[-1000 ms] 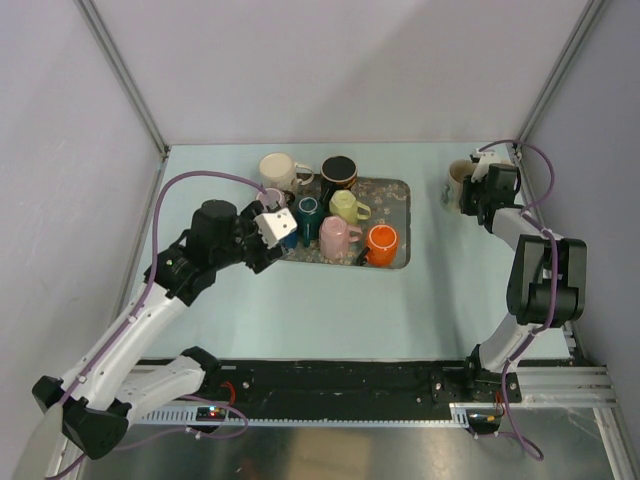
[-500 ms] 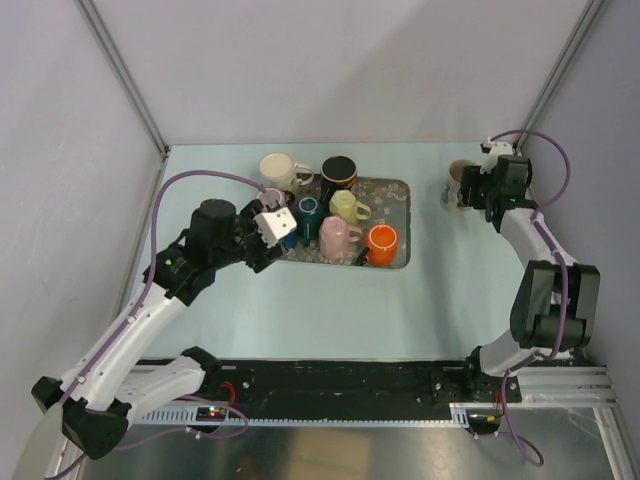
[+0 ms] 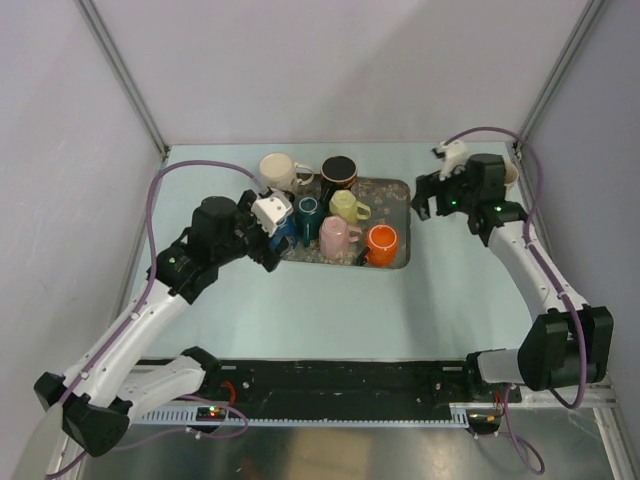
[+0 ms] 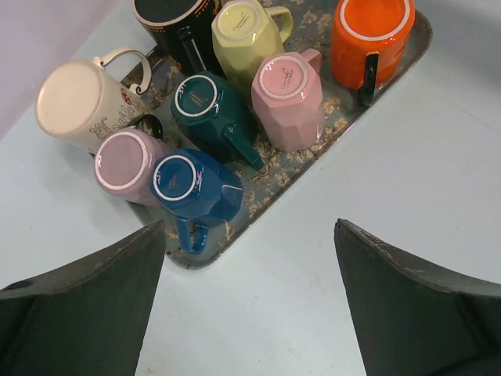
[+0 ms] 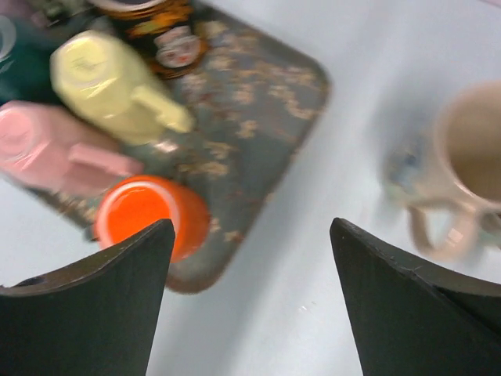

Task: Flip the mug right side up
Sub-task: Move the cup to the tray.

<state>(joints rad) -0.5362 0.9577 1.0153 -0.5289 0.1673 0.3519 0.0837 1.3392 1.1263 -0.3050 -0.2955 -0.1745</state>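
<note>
Black-fingered left gripper: jaws wide, empty, over tray edge; right gripper: jaws wide, empty, near upright beige mug. Pale green table; grey walls.

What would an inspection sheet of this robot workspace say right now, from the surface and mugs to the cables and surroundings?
Surface: pale green table, no spills seen.
Job's things: beige mug upright on the table beside the floral tray; on the tray, pink mug, teal mug, blue mug and lilac mug stand bottom up among others.
Clutter: nothing seen.
End effectors: left end effector open, empty, over the tray's left end; right end effector open, empty, between tray and beige mug.
Cables: purple cable loops off the left arm, second cable off the right.
Surroundings: plain walls, metal corner posts.
</note>
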